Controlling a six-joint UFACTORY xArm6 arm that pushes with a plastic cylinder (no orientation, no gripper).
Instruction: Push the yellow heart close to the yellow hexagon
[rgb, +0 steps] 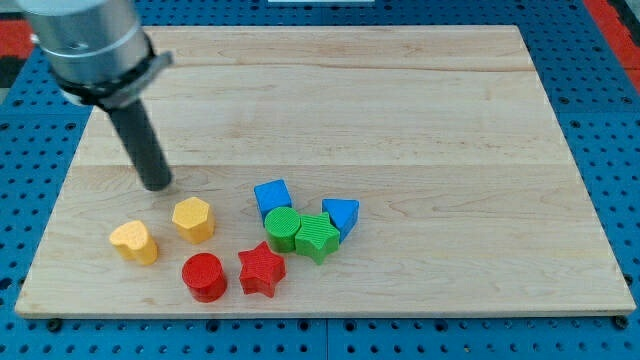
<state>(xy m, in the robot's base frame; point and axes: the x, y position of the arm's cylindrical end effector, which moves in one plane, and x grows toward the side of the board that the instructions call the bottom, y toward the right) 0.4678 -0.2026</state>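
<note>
Heart block, yellow: the yellow heart (134, 241) sits on the wooden board (400, 120) near the view's bottom-left. Its lobes seem to face the view's upper left and its point the lower right, so the long axis runs on that diagonal, but the outline is soft and I can't be sure. The yellow hexagon (193, 219) is just beside it, toward the view's right and slightly higher; narrow gap between them, not touching.

My tip (158, 186) is down at the board surface, above and between the two yellow blocks, nearer the hexagon's upper-left side, clear of both. It's a plain dark rod with nothing that spreads or pinches, and it holds nothing.

The other blocks:
- red cylinder (204, 277), below the hexagon
- red star (262, 269), right of the cylinder
- blue cube (272, 196), tilted
- a round green block (282, 228) and a green star (317, 237), pressed together
- blue triangular block (341, 214), against the green star's upper right

All blocks look like matte plastic with fine ribbed tops. The board is pale wood with lengthwise grain and sits on a blue perforated plate (600, 100).
</note>
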